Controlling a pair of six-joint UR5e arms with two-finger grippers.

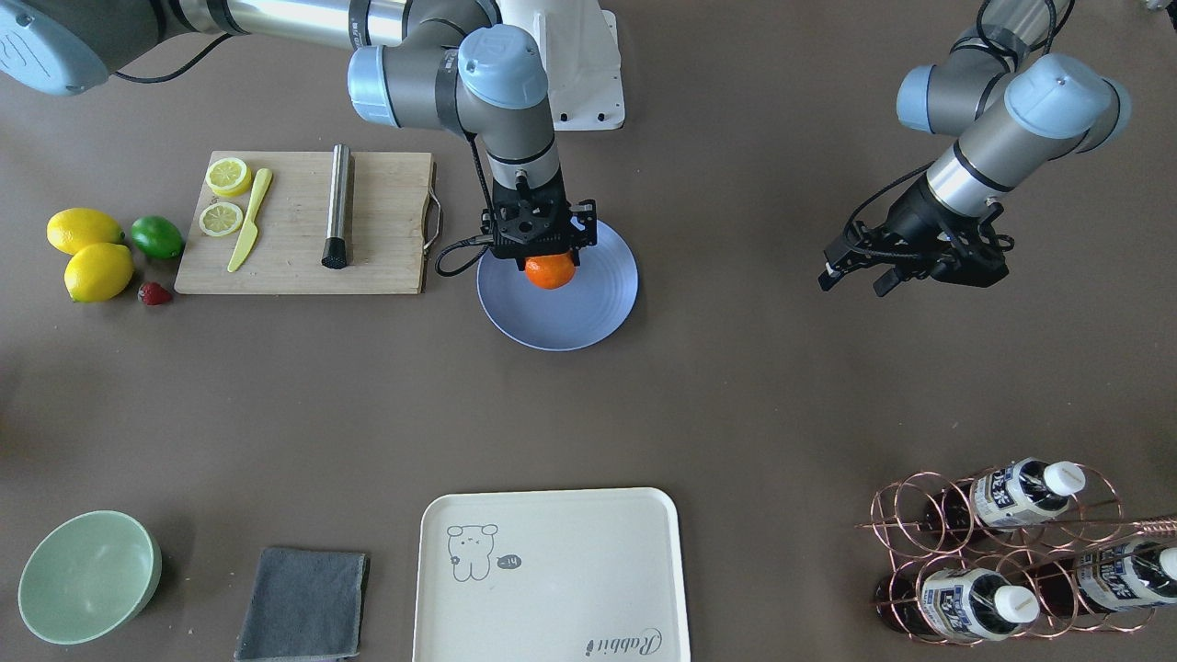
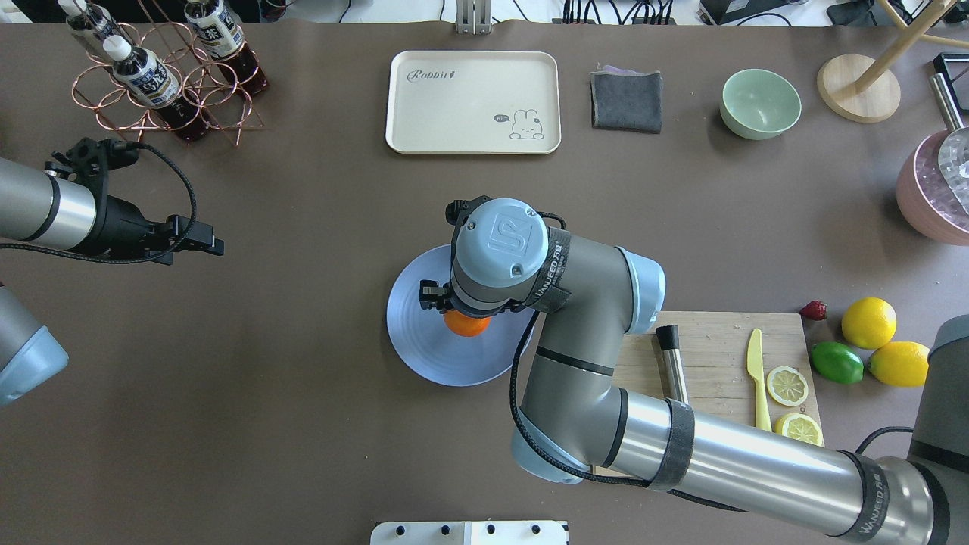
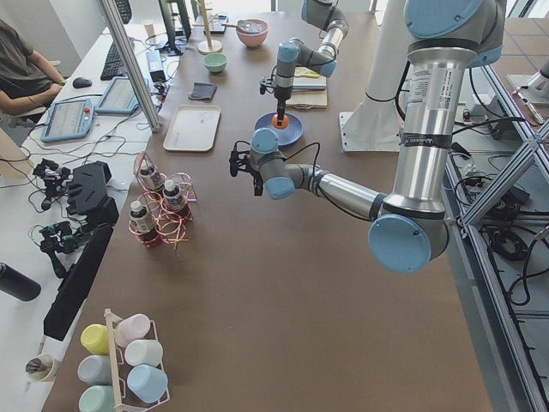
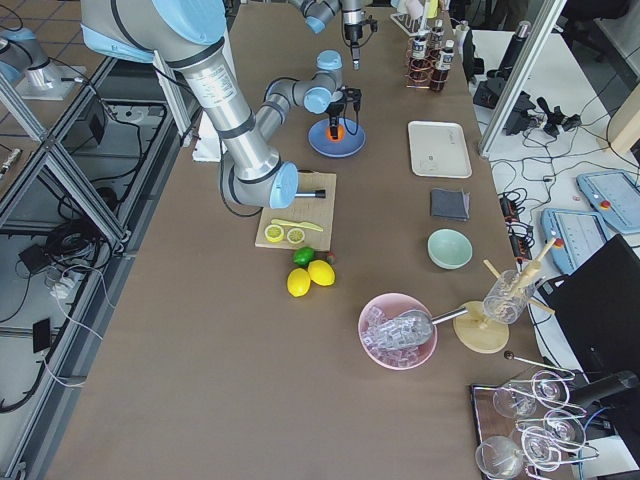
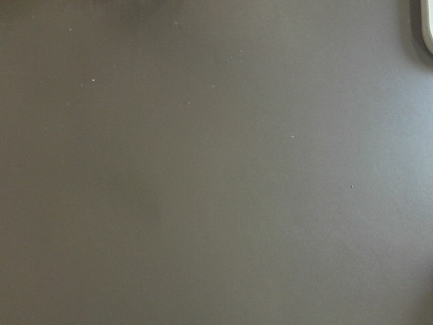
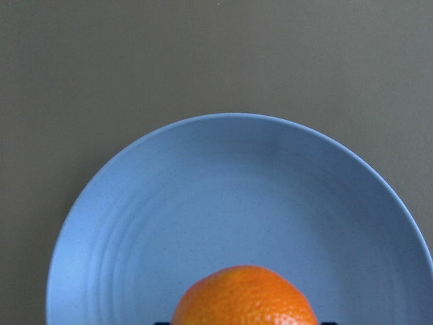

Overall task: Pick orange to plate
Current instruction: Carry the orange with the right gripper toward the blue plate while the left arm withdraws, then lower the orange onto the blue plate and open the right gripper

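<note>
Orange [image 1: 550, 272]: frame centre, directly under right gripper [image 1: 548, 261], over the middle of plate [image 1: 588, 313]; contact with plate cannot be told | round, no long axis, stem not visible | fingers clamped on its sides, wrist pointing straight down | left gripper [image 1: 862, 280]: right of frame, fingers apart.

Lower half of the orange [image 6: 243, 298] beyond the right wrist view's bottom edge
</note>
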